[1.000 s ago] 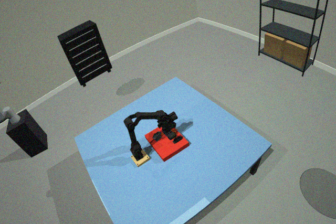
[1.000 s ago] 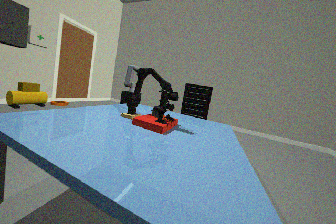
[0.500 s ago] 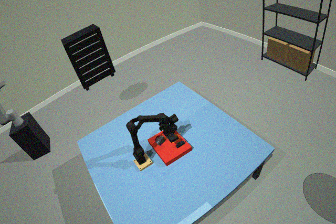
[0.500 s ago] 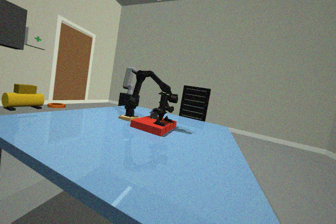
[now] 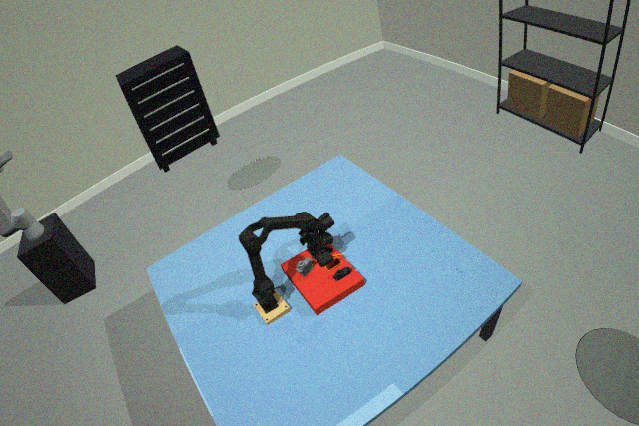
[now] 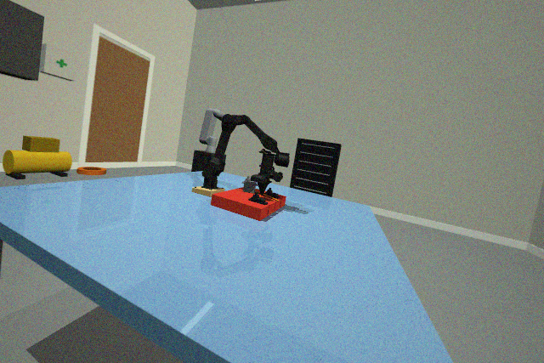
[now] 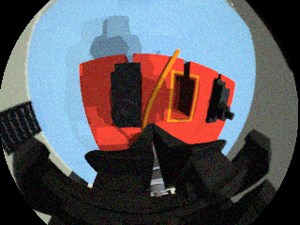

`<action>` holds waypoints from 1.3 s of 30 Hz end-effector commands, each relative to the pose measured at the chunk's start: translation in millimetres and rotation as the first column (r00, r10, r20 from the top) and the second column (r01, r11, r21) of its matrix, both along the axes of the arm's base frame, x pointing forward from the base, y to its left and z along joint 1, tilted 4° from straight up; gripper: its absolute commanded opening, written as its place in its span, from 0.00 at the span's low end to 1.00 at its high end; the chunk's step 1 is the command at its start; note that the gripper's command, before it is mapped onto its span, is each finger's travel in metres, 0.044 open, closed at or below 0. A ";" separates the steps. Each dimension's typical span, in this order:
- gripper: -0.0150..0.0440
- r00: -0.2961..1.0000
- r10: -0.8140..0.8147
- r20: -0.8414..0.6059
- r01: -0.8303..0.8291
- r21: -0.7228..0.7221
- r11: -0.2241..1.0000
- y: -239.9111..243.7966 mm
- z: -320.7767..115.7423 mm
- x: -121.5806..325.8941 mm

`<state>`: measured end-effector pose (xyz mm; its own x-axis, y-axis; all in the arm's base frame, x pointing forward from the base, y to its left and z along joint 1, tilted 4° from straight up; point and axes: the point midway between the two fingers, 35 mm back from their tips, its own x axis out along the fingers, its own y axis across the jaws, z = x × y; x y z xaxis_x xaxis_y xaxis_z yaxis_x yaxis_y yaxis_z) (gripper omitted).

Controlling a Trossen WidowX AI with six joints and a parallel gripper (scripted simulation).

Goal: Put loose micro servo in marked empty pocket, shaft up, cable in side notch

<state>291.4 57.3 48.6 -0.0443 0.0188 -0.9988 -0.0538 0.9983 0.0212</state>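
My gripper [image 5: 323, 259] [image 6: 263, 193] [image 7: 150, 126] is shut, fingertips together, just above the red deck [image 5: 319, 294] [image 6: 235, 201] [image 7: 92, 77]. The marked pocket [image 5: 333, 264] [image 7: 185, 100] is empty inside its orange outline. An orange cable [image 7: 159, 85] slants across the deck left of the pocket, in the wrist view, and passes out of sight at the fingertips. A grey part [image 5: 305, 266] [image 6: 249, 184] stands on the deck on the arm-base side; I cannot tell whether it is the loose servo. No servo body shows between the fingertips.
A black servo [image 5: 341, 273] [image 6: 259, 199] [image 7: 218, 100] sits right of the pocket in the wrist view. Another black part [image 7: 127, 96] sits to its left. The arm's base plate [image 5: 281, 309] [image 6: 197, 190] is beside the deck on the blue table [image 5: 402, 318] [image 6: 144, 227].
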 end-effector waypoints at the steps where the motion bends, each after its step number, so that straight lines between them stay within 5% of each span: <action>1: 0.25 1.000 -0.003 0.001 0.003 0.005 1.000 4.1 0.0 -0.2; 12: 0.25 1.000 -0.003 0.001 0.003 0.004 1.000 3.1 42.1 1.7; 29: 1.00 0.961 0.276 0.005 -0.276 0.016 0.961 -4.8 91.2 -54.0; 39: 1.00 0.961 0.276 0.005 -0.276 0.016 0.961 -4.2 65.4 -55.3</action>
